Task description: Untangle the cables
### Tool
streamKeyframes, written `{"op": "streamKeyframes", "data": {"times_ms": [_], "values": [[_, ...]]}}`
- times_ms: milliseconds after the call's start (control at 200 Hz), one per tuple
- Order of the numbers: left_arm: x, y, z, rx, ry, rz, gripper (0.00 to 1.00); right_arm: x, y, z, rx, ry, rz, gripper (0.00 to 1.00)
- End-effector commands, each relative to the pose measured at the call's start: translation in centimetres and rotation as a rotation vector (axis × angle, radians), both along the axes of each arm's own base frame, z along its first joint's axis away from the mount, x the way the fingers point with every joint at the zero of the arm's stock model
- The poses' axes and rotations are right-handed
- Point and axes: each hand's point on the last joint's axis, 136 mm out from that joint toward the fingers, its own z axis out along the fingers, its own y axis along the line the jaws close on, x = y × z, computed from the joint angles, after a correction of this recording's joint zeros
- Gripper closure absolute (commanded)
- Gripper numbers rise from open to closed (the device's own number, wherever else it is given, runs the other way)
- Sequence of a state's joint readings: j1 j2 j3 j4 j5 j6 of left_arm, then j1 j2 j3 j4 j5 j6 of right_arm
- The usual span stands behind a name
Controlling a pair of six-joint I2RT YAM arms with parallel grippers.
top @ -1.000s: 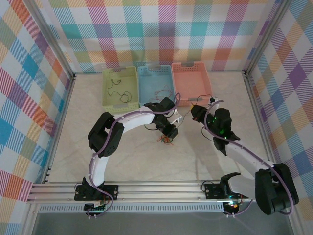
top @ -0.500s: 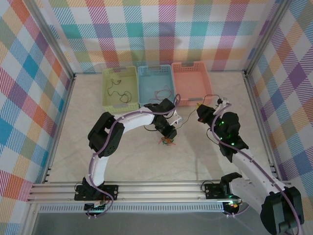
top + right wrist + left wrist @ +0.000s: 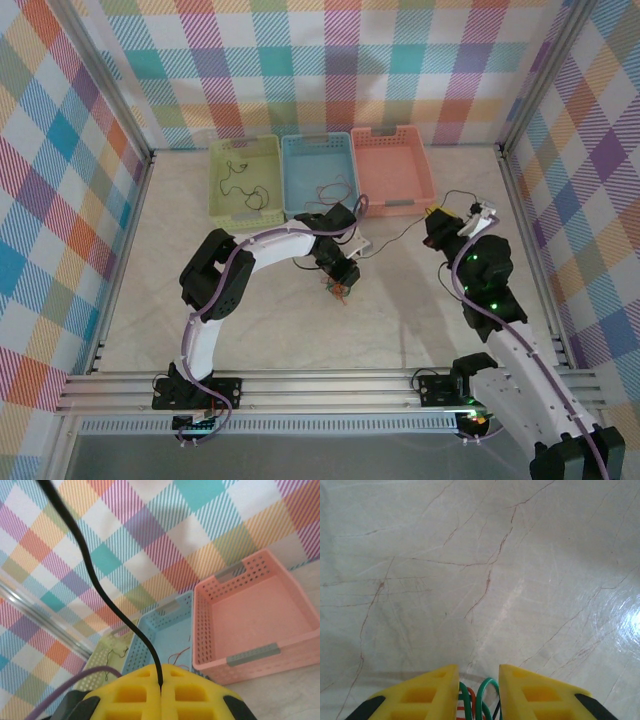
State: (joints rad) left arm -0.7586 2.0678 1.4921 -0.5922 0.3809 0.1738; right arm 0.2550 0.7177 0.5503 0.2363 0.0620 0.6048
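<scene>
Cable clump (image 3: pixel 338 291) nipped in left gripper (image 3: pixel 479 670); black cable (image 3: pixel 90 570) clamped in right gripper (image 3: pixel 161 680).

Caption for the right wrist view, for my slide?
Right gripper shut on a black cable running up and left; pink bin, blue bin, green bin beyond.

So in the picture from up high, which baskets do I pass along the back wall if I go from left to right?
green basket → blue basket → pink basket
</scene>
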Motion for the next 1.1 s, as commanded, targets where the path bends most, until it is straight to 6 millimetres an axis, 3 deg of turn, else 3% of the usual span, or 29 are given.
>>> {"op": "streamKeyframes", "data": {"times_ms": [0, 185, 780, 1095], "values": [[0.1, 0.5, 0.7, -0.013, -0.007, -0.003, 0.73, 0.2, -1.3, 1.7, -0.016, -0.018, -0.066, 1.00], [0.1, 0.9, 0.4, -0.006, -0.009, 0.008, 0.73, 0.5, -1.8, 2.1, -0.030, -0.003, -0.088, 1.00], [0.2, 1.6, 0.8, -0.034, -0.007, 0.029, 0.73, 1.0, -5.4, 7.1, -0.077, 0.025, -0.216, 1.00], [0.3, 1.9, 0.9, -0.038, -0.013, 0.037, 0.74, 0.2, -7.1, 10.0, -0.102, -0.002, -0.273, 1.00]]}}
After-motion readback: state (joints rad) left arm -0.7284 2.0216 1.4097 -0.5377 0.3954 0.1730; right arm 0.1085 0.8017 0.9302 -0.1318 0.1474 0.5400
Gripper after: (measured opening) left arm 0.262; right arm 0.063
